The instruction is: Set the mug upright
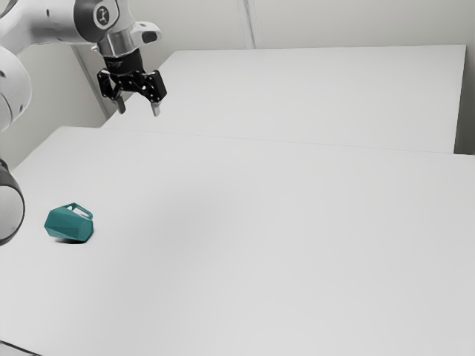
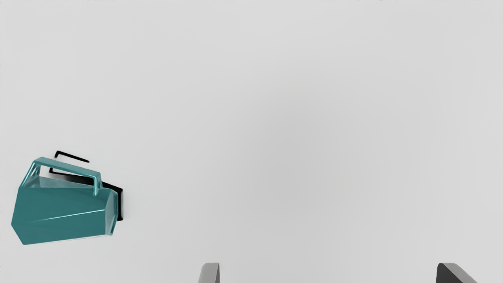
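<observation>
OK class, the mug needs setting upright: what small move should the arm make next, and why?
I would probably shift the open jaws sideways until they hover over the faceted teal mug, before lowering them. The mug lies on its side on the white table, while the jaws are raised above the tabletop and well off to one side of the mug.
</observation>
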